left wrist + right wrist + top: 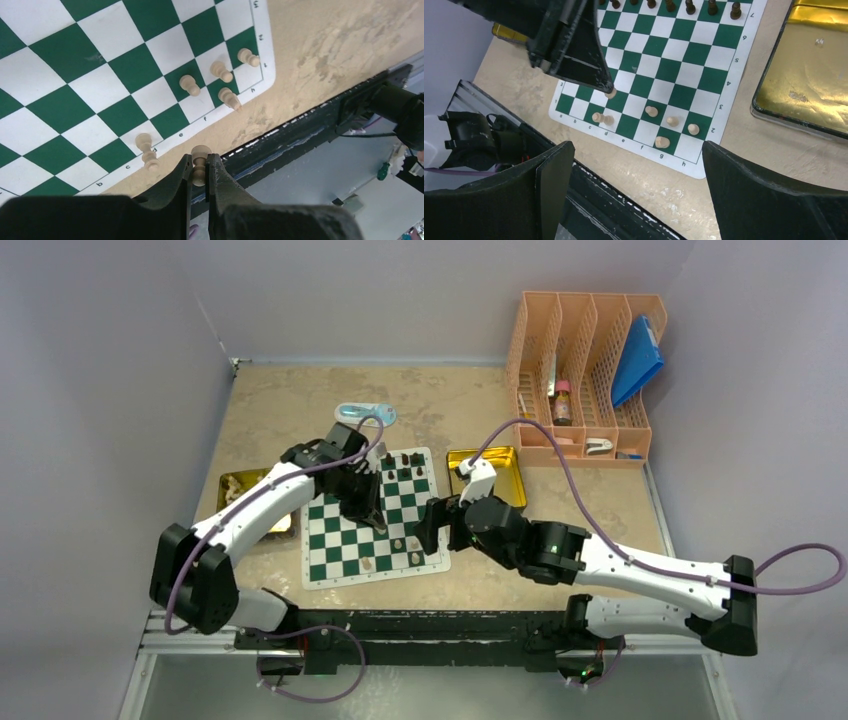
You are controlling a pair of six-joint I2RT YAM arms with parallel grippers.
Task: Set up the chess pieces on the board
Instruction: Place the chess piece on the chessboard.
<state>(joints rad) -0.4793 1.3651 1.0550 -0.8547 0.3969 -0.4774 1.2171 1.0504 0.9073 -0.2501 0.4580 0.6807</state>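
Left gripper: pinched on one cream pawn, above the board near its front rows.
Right gripper: jaws spread wide, nothing between them, over the near-right corner.
Done: dark pieces stood along the far rows, count unclear; five cream pieces were down on the near rows.
Left: most cream squares were unfilled; more cream pieces lay in the left tray. Roughly half done, by my read.
Room: centre squares were bare. Right tray sat just beside the board's edge, and both arms were close together.

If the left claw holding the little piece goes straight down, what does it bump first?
Probably the board: the left claw, shut on a cream pawn, points down at a square near the close edge. Two other cream pawns stand just beside that spot, though depth is hard to judge.
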